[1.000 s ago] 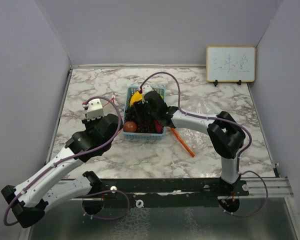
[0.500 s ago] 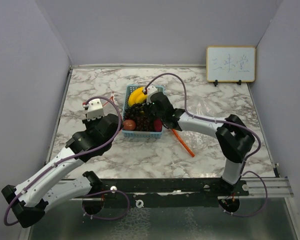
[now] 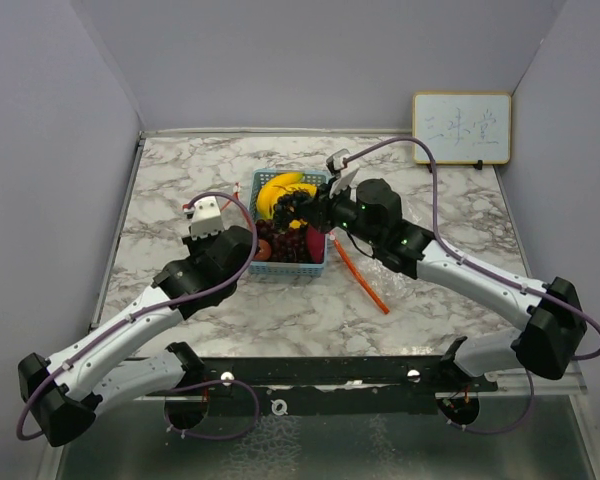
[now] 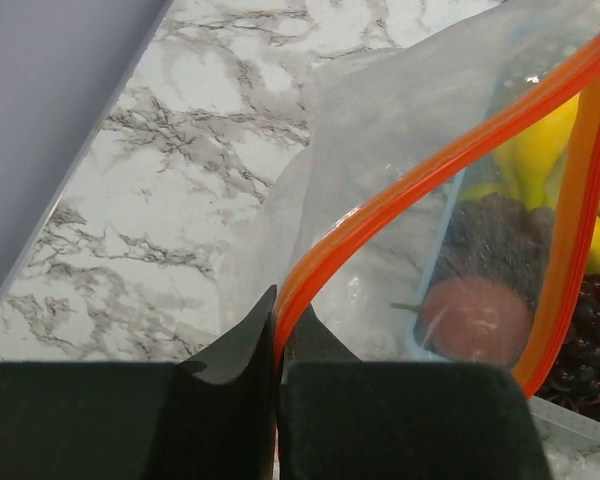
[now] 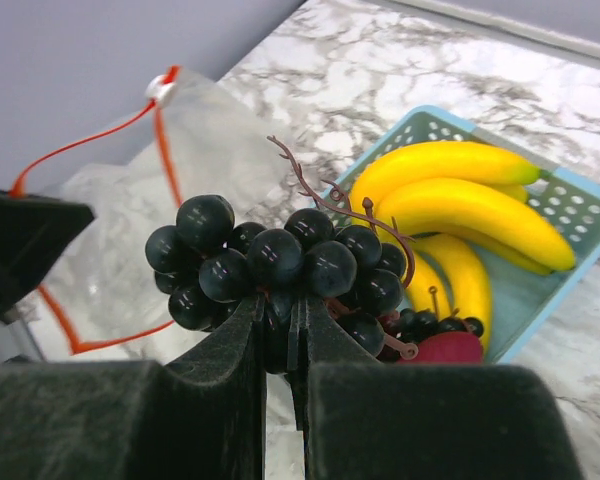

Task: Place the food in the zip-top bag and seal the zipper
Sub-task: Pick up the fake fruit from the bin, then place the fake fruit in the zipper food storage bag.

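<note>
My right gripper (image 5: pixel 288 305) is shut on a dark purple grape cluster (image 5: pixel 280 260), held above the blue basket's (image 5: pixel 580 200) middle. In the top view the cluster (image 3: pixel 295 208) hangs over the basket (image 3: pixel 252 271). Yellow bananas (image 5: pixel 470 210), a magenta vegetable (image 5: pixel 445 347) and a round red fruit (image 3: pixel 259 252) lie in the basket, along with more grapes (image 3: pixel 290 243). Just left of the basket, my left gripper (image 4: pixel 280 305) is shut on the orange zipper edge (image 4: pixel 430 170) of the clear zip-top bag (image 4: pixel 380 110). The bag's mouth stands open.
A thin orange strip (image 3: pixel 363 280) lies on the marble table right of the basket, with crinkled clear plastic (image 3: pixel 410 215) behind it. A small whiteboard (image 3: pixel 461 128) leans on the back wall. Grey walls close in both sides.
My right gripper closed on the grape cluster in the basket and lifted it, moving up and back. My left arm shifted slightly right, still holding the bag.
</note>
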You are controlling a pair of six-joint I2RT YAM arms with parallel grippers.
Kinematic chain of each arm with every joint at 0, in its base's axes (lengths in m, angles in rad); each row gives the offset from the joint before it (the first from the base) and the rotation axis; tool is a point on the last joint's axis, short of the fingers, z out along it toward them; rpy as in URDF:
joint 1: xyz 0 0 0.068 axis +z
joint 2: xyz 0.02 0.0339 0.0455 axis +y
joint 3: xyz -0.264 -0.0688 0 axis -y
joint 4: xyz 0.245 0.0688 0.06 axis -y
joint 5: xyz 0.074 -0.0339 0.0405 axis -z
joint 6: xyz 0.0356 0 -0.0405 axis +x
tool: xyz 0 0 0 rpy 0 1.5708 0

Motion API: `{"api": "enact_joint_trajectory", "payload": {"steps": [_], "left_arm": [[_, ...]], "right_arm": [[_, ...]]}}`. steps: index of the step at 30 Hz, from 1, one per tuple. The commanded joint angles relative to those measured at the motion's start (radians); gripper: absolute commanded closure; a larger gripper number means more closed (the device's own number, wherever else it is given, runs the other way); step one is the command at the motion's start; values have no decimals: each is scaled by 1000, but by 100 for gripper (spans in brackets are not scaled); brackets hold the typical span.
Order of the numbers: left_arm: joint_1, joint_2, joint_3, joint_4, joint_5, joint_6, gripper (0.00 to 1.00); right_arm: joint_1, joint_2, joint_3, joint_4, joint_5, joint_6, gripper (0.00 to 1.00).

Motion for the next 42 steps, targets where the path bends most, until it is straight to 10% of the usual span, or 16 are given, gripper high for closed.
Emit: {"api": "enact_joint_trajectory", "payload": {"steps": [1,23,34,42], "left_arm": [[8,18,-37,127,30,-14,100],[14,-71,-37,202,190,-16,100],[15,-209,-65,231,318,-67,100],[15,-247,-107,138,207,-111,100]], "right_arm": [[-4,-60,-34,39,-179,52,98],[47,217,38,340,-520,174,98],[107,331,181,88,-10,124,97],[115,333,219,45,-106,33,34]]}}
